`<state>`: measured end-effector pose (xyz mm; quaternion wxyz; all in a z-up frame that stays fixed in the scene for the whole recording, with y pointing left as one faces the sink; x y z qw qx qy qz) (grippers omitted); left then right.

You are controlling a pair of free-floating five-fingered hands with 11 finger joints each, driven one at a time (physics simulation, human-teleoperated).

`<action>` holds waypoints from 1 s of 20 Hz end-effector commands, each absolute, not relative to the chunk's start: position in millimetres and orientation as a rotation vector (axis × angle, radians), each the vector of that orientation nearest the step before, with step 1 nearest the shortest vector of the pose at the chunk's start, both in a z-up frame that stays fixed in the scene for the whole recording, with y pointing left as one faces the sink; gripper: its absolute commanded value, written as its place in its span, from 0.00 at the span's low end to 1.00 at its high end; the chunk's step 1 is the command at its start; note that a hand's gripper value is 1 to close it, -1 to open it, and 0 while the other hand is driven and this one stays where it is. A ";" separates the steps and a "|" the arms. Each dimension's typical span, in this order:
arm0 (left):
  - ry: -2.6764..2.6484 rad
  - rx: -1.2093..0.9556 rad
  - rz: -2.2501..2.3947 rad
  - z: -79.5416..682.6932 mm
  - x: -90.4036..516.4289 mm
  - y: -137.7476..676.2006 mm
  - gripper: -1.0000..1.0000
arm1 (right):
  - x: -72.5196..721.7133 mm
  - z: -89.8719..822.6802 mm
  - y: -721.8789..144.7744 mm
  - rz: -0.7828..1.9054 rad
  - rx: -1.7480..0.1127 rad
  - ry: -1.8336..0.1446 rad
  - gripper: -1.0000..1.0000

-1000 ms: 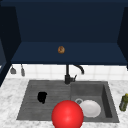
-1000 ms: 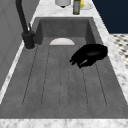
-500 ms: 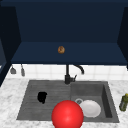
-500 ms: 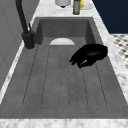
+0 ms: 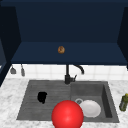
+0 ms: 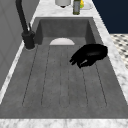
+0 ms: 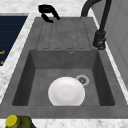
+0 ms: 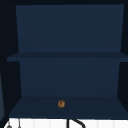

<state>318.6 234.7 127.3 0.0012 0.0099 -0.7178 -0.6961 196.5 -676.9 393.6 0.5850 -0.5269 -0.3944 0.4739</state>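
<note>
We see the left hand (image 5: 42, 97) hovering over the ribbed drainboard (image 6: 60, 82) left of the sink basin (image 7: 37, 75), fingers loosely curled and holding nothing. In the basin lies a white plate (image 7: 66, 91) beside the drain (image 7: 82, 80). A red ball (image 5: 67, 115) shows low in the front view, nearer the camera.

You are looking at a simulated kitchen, at its sink station. A grey sink (image 5: 107, 100) is set into a pale speckled marble counter (image 5: 10, 95), with a ribbed draining board (image 6: 62, 82) on one side and a deep basin on the other. A black swan-neck tap (image 5: 68, 75) stands behind it against white wall tiles (image 5: 100, 72). A white plate (image 7: 66, 91) lies in the basin by the drain. Above, a dark blue open wall cabinet (image 8: 67, 57) with shelves. A green bottle (image 5: 123, 102) stands on the counter.
</note>
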 end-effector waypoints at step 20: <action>-2.253 0.031 -2.185 127.3 318.6 234.7 0.50 | 177.5 466.8 -570.6 1.089 -1.211 -0.926 0.00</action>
